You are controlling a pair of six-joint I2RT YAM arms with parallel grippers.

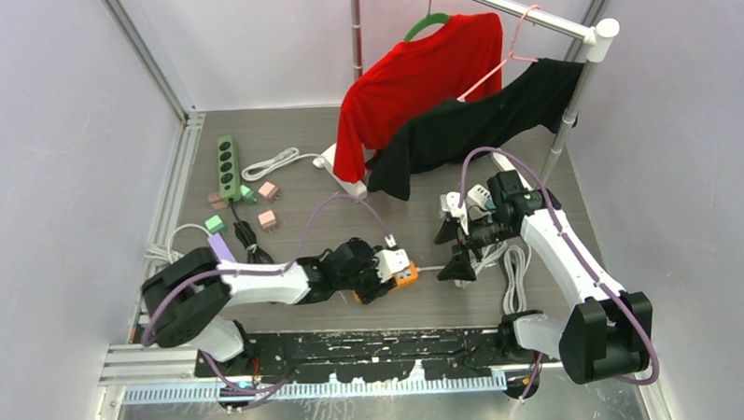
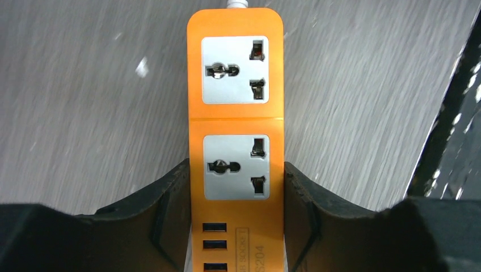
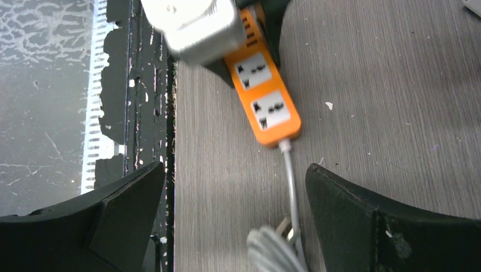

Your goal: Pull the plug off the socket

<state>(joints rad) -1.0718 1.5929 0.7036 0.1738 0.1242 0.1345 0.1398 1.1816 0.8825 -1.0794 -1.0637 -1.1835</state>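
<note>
An orange socket strip (image 2: 236, 122) lies on the grey table. My left gripper (image 2: 235, 166) is shut on it, one black finger (image 2: 170, 209) pressed against each long side. Both of its grey outlets and its USB slots stand empty, and no plug shows in them. From above, the strip (image 1: 408, 277) sticks out past my left gripper (image 1: 385, 280). A grey cable (image 3: 290, 181) leaves the strip (image 3: 266, 102) and ends in a coiled bundle with metal plug prongs (image 3: 285, 224). My right gripper (image 3: 235, 167) hangs open over that cable with nothing between its fingers.
A green power strip (image 1: 226, 160), small pink and green adapters (image 1: 268, 219) and a white cord (image 1: 271, 163) lie at the back left. Red (image 1: 410, 78) and black (image 1: 477, 122) garments hang on a rail at the back right. A coiled cable (image 1: 513, 272) lies by the right arm.
</note>
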